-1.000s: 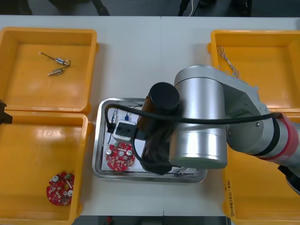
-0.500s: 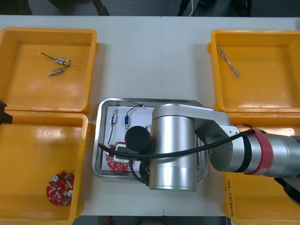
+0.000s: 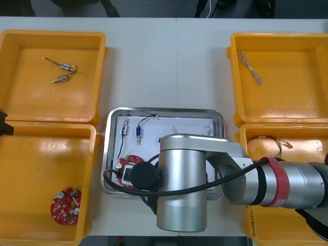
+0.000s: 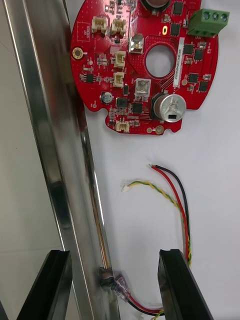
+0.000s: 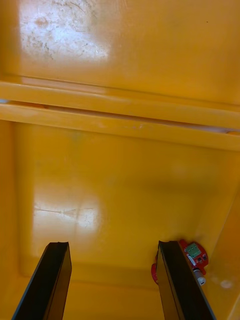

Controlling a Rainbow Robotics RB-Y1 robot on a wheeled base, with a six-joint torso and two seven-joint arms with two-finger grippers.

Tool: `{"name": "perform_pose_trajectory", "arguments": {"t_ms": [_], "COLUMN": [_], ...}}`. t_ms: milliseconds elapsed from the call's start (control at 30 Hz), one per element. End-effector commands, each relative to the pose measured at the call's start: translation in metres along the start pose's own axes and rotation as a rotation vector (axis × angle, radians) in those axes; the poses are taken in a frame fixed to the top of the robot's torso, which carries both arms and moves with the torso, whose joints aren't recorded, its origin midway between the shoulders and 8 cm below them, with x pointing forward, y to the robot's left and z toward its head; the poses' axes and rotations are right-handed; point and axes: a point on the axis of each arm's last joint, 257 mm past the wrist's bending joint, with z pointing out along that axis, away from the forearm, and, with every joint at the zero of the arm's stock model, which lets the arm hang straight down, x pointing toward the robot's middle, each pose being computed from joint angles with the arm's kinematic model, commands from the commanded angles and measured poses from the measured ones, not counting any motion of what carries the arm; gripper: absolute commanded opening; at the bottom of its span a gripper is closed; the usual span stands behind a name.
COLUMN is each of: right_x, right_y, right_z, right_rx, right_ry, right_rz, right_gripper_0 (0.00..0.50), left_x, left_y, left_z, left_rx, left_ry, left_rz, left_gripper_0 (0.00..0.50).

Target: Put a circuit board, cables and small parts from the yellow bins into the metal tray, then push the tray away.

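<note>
The metal tray [image 3: 111, 154], white inside, lies mid-table between the yellow bins. It holds a round red circuit board [image 4: 145, 65], a red and yellow cable [image 4: 170, 200] beside a black one, and two small metal parts [image 3: 131, 130]. My right arm [image 3: 184, 189] covers the tray's near side. My right gripper [image 4: 114, 252] is open and straddles the tray's rim [image 4: 55, 150], one finger outside and the other inside near the cable. My left gripper [image 5: 112, 245] hangs open over the near-left bin [image 5: 120, 190], parked at the table's left edge [image 3: 4, 125].
The far-left bin [image 3: 31, 97] holds two small metal parts [image 3: 61, 72]. A second red board [image 3: 65, 206] lies in the near-left bin. The far-right bin has a twisted cable [image 3: 251, 69], and the near-right one has thin cables [image 3: 274, 143].
My right arm has swung toward the table's near edge, uncovering the tray's far half, and its gripper has come down to the tray's near rim. The left arm has not moved.
</note>
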Motion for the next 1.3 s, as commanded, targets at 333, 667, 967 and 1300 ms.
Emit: {"name": "perform_pose_trajectory", "arguments": {"t_ms": [333, 667, 967, 1300], "right_x": [-0.012, -0.010, -0.018, -0.017], "right_y": [0.048, 0.044, 0.039, 0.039], "right_z": [0.009, 0.026, 0.033, 0.028], "right_rx": [-0.060, -0.046, -0.030, -0.023], "right_ry": [-0.046, -0.028, -0.031, -0.033], "right_rz": [-0.066, -0.054, -0.036, -0.039], "right_gripper_0": [0.500, 0.500, 0.500, 0.500], "left_x": [0.000, 0.000, 0.000, 0.000], "left_y": [0.004, 0.004, 0.004, 0.004], "left_z": [-0.006, -0.006, -0.006, -0.006], "left_rx": [-0.009, -0.009, -0.009, -0.009], "left_ry": [-0.023, -0.023, -0.023, -0.023], "left_rz": [0.061, 0.061, 0.061, 0.061], "left_gripper_0": [0.500, 0.500, 0.500, 0.500]}}
